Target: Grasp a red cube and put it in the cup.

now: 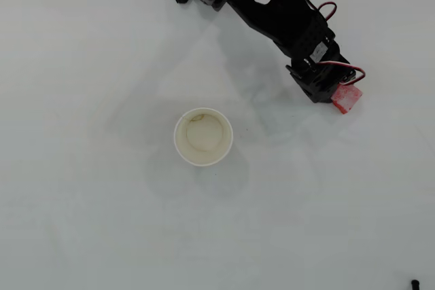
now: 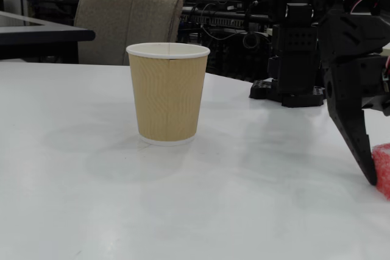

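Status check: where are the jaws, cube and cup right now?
Gripper low at the red cube, jaws against it; grip unconfirmed. Cube not lifted. Cup upright, empty, well left in the overhead view. Table between them bare.

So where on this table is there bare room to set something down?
Nearly everywhere: the table is bare left of and below the cup. The gap between cup and gripper is also clear. Crowded only at top right, where the arm, gripper and red cube sit.
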Controlling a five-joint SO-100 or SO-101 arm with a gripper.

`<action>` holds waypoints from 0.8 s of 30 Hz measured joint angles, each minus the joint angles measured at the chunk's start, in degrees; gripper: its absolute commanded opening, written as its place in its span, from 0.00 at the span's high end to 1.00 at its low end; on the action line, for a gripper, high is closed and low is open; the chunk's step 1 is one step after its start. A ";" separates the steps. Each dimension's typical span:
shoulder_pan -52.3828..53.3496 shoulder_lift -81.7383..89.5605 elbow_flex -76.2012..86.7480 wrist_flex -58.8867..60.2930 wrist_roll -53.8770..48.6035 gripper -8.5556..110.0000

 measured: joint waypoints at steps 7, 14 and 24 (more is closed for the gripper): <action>0.00 0.79 0.00 0.53 0.88 0.85; 1.49 7.38 2.64 0.79 0.88 0.85; 1.49 24.52 11.87 4.22 2.02 0.85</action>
